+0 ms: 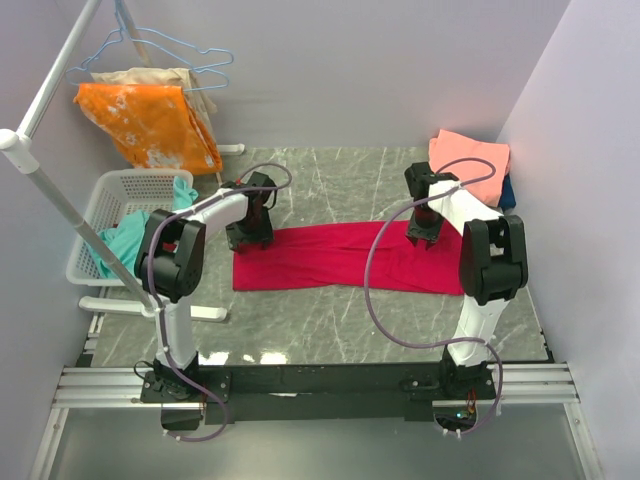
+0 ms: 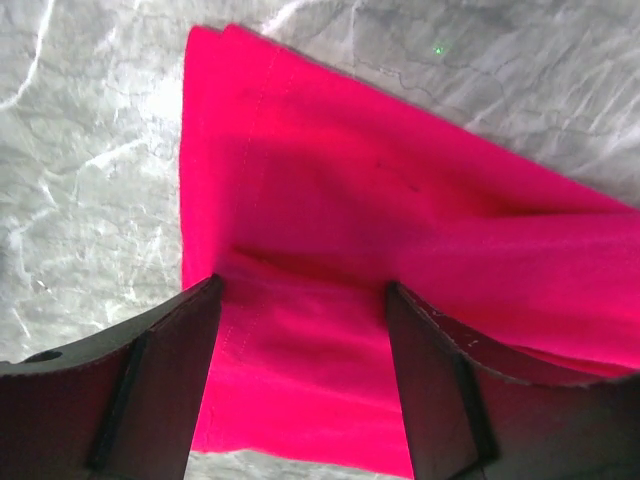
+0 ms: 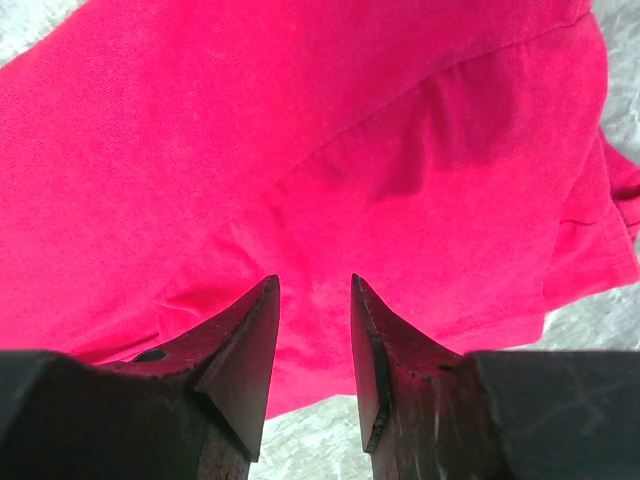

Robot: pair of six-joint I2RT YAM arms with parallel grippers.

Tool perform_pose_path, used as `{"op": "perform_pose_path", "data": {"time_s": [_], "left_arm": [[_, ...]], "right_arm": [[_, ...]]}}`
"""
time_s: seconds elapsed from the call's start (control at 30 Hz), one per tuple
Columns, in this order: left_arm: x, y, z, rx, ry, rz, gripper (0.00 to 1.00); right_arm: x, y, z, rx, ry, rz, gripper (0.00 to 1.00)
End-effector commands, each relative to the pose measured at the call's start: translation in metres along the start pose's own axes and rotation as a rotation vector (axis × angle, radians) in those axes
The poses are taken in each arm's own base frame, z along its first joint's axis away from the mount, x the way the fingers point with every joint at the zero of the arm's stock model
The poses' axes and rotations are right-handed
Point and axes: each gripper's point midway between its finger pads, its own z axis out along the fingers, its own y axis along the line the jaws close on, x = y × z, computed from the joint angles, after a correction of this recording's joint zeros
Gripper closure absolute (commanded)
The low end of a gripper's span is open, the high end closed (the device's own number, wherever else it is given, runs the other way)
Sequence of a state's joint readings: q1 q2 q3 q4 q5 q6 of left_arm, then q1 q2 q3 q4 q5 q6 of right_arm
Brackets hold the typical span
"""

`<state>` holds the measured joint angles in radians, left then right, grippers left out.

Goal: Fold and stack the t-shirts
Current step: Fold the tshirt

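Note:
The crimson-red t-shirt lies folded into a long band across the middle of the table. My left gripper is open just above its left end; the left wrist view shows the cloth between the wide-apart fingers. My right gripper is mostly closed over the band's right part, with the red cloth under its fingertips. The salmon-pink t-shirt lies folded at the back right on top of the dark blue one, of which only an edge shows.
A white basket with teal cloth stands at the left. An orange white-blotched cloth hangs on a rack at the back left, with a white rail slanting over the basket. Walls close in the right and back.

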<state>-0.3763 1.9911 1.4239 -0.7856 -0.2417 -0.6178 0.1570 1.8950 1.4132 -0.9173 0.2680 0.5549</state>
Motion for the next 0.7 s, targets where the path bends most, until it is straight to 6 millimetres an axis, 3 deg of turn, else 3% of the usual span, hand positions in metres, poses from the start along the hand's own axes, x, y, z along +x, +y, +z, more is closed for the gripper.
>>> {"op": "perform_pose_path", "data": {"time_s": [0.0,0.2,0.47,0.67], "left_arm": [[0.023,0.023,0.009,-0.12,0.054,-0.021,0.28],[0.056,0.043,-0.002,-0.155,0.115,0.0,0.28],[0.067,0.061,-0.024,-0.176,0.102,0.004,0.28],[0.075,0.064,-0.04,-0.167,0.103,0.03,0.28]], "right_arm": [[-0.013,0.003,-0.015,-0.046,-0.057,0.046,0.59],[-0.013,-0.001,-0.01,-0.014,-0.038,0.024,0.6],[-0.01,-0.023,0.004,0.136,-0.015,-0.043,0.62],[-0.003,-0.008,0.022,0.131,0.076,-0.086,0.68]]}}
